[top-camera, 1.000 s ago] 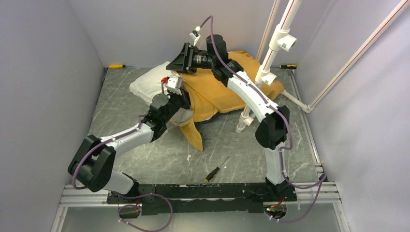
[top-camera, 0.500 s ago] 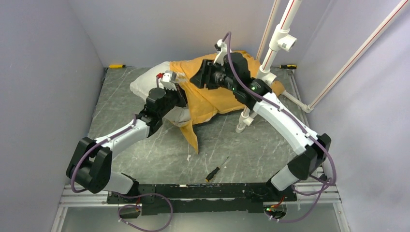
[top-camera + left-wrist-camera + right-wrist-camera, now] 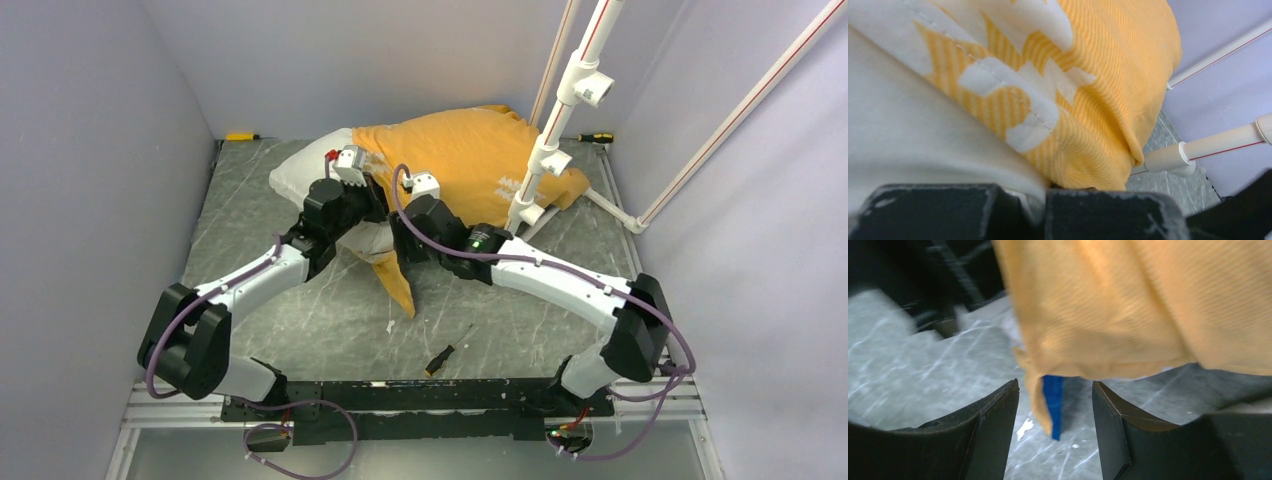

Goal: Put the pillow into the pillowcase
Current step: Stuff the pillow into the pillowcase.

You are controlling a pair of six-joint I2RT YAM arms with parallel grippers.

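The white pillow (image 3: 300,172) lies at the back left, its right part covered by the pillowcase (image 3: 470,150), orange side up. My left gripper (image 3: 365,212) is at the case's open end, shut on a fold of the pillow's white cloth (image 3: 923,140); the pinch shows between its tips (image 3: 1040,195). An orange flap of the pillowcase (image 3: 402,285) hangs down toward the front. My right gripper (image 3: 398,250) is low beside that flap and open. In the right wrist view the flap's orange and blue tip (image 3: 1053,412) hangs between the spread fingers (image 3: 1054,390) without touching them.
A white pipe stand (image 3: 540,160) rises right of the pillowcase, with pipes running to the right wall. A black-handled screwdriver (image 3: 447,350) lies near the front. Yellow-handled tools lie at the back left (image 3: 240,136) and back right (image 3: 597,138). Grey walls close three sides.
My right arm swung from above the pillowcase at the back down to the hanging flap in front, and its jaws opened wider. The left gripper stayed shut in place.
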